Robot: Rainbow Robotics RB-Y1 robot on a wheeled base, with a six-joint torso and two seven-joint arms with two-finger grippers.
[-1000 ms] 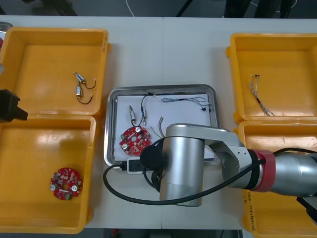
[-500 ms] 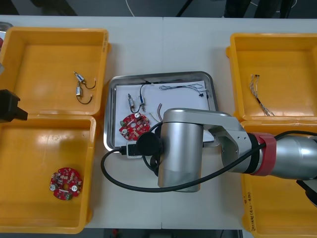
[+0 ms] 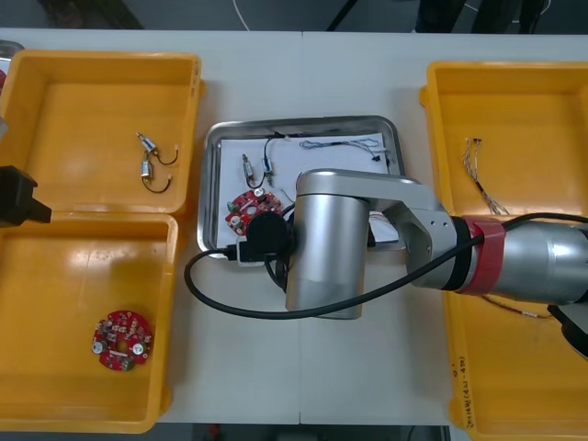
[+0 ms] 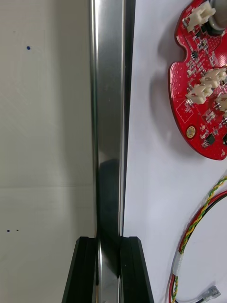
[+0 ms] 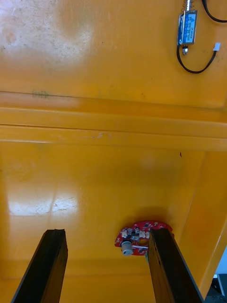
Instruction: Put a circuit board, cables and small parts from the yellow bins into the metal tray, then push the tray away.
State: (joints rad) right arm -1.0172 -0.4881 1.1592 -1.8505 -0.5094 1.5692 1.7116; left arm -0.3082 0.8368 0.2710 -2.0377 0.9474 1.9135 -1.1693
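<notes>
Spread, the left pincer (image 5: 106,272) hangs over the left yellow bins (image 3: 92,92). The right pincer (image 4: 110,272) pinches the near rim of the metal tray (image 3: 211,184), mid-tabletop (image 3: 303,73). Inside, a red circuit board (image 3: 243,209) lies nearest and cables (image 3: 342,141) farther back.

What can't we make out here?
Front view: right arm covers the metal tray's near part; contents there hidden.
Right wrist view, right gripper shut on the rim: tray circuit board and red and yellow cable cut off by the edge.
Left wrist view: a finger of the open left gripper hides part of the bin circuit board.
Front view: thin cables in the far right yellow bin, too small to tell colours.
</notes>
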